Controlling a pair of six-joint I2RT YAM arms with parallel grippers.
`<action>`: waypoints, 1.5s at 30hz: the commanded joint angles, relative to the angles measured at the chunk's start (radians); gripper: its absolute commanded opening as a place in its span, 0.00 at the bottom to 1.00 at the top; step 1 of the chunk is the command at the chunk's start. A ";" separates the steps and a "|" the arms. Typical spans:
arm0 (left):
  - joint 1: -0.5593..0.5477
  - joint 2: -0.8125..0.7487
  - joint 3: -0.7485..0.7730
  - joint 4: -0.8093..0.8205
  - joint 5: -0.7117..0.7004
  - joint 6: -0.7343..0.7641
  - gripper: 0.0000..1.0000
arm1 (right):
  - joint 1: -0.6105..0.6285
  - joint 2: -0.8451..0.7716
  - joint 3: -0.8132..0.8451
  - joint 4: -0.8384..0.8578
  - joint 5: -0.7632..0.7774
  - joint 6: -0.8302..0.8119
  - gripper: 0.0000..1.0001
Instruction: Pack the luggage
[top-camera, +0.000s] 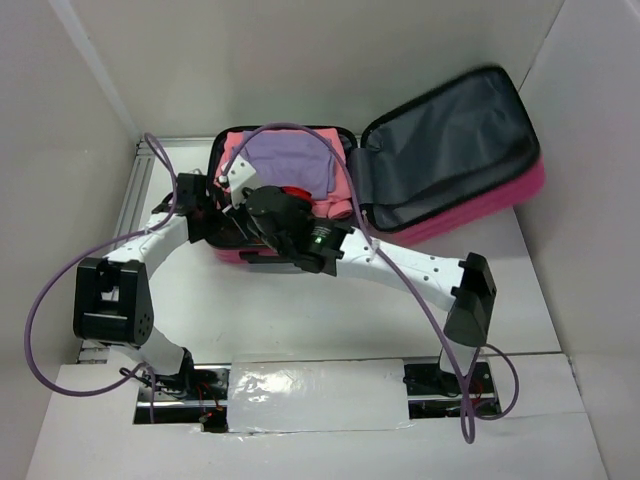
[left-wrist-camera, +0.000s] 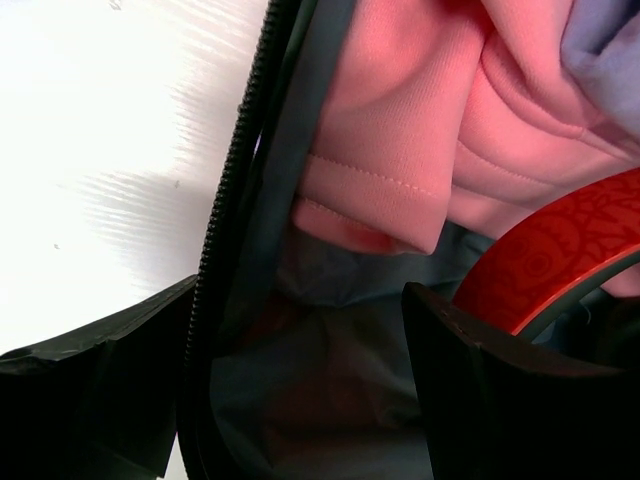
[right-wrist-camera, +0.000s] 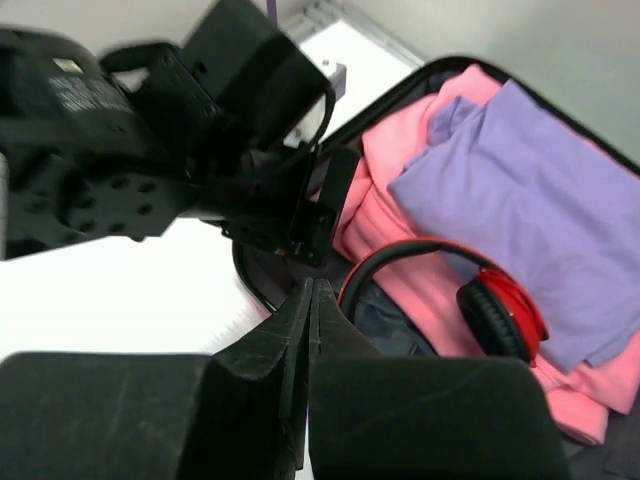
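White tabletop (top-camera: 300, 310) is carrying the luggage (top-camera: 450, 140); left gripper (left-wrist-camera: 300, 370), fingers apart, is straddling its rim (left-wrist-camera: 230, 200), needing square closure; right gripper (right-wrist-camera: 310, 300) fingers are pressing together.

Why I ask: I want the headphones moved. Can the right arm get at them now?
Probably yes. The headphones lie uncovered on the pink clothes in the open suitcase, just ahead of the right fingers. Those are shut and would need opening. The left fingers sit at the rim, to one side.
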 joint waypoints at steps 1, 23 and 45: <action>-0.005 0.018 -0.015 0.036 0.071 -0.034 0.89 | -0.017 0.002 0.095 0.024 -0.027 -0.011 0.00; 0.058 -0.084 0.025 -0.094 -0.007 -0.001 0.89 | -1.090 -0.626 -0.533 -0.612 -0.113 0.934 0.98; 0.076 -0.073 0.027 -0.076 0.011 -0.011 0.91 | -1.536 -0.396 -0.803 -0.308 -0.286 0.862 0.83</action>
